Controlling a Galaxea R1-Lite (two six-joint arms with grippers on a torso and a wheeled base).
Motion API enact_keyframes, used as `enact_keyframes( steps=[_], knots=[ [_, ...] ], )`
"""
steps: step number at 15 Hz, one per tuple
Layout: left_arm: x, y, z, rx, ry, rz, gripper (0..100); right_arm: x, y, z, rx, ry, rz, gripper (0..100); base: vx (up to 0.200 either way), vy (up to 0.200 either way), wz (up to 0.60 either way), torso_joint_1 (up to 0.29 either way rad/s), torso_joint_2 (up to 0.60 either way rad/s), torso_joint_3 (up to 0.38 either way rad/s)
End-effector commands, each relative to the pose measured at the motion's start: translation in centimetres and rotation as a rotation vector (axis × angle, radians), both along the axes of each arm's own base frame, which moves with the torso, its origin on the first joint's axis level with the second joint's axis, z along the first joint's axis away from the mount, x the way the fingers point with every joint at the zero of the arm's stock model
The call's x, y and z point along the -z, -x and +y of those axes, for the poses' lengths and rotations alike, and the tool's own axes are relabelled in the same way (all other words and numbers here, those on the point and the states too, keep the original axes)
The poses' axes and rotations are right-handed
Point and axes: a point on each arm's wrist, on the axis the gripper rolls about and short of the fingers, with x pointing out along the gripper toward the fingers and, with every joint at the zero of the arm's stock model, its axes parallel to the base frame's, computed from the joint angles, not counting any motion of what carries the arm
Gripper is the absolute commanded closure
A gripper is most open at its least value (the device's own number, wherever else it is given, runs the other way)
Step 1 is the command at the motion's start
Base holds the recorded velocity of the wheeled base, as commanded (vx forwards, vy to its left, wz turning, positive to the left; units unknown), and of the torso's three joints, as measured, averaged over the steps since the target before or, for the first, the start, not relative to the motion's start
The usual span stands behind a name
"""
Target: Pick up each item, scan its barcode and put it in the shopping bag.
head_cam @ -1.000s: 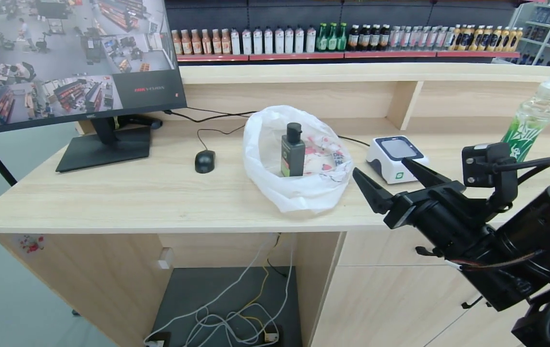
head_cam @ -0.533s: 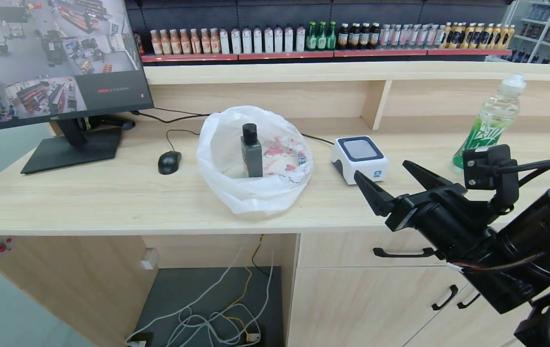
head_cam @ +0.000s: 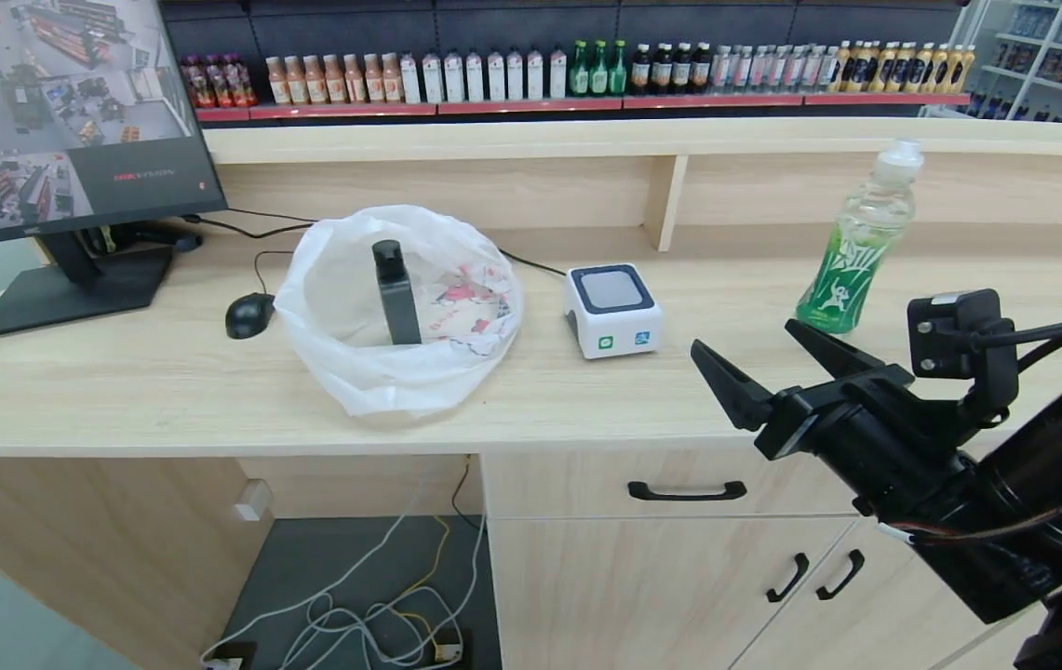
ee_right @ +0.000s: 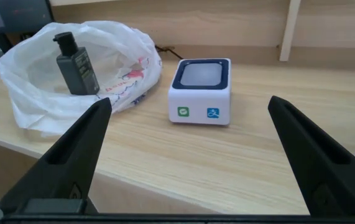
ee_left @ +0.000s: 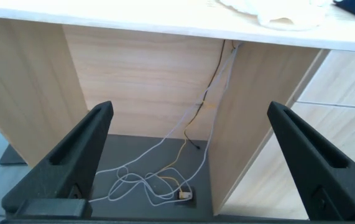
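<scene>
Right pincer [head_cam: 757,346] gapes wide and empty at the table's [head_cam: 168,381] front edge, left pincer [ee_left: 189,109] wide too, bottle [head_cam: 852,251] upright farther back.

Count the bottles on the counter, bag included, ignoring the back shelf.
2: dark bottle upright inside the shopping bag; green bottle standing right of the scanner. Bag may hide more.

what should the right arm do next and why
Probably swing the open right gripper toward the green drink bottle, which stands upright on the counter. The dark pump bottle already stands in the shopping bag, so the green one looks like the item left to scan.
</scene>
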Motion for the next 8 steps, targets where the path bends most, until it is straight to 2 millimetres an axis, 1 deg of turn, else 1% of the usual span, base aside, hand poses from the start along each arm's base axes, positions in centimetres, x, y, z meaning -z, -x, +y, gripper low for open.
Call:
enact_keyframes(
  steps=[1,8],
  knots=[
    [0.0,0.0,0.0,-0.001,0.001,-0.001,0,-0.33,0.38,-0.23,0.0,-0.007,-0.011,0,0.0,-0.2,0.0,0.012,0.0,0.007],
    [0.0,0.0,0.0,-0.001,0.001,-0.001,0,-0.25,0.32,-0.23,0.001,-0.005,-0.008,0,0.0,-0.2,0.0,0.002,0.0,0.0]
  ],
)
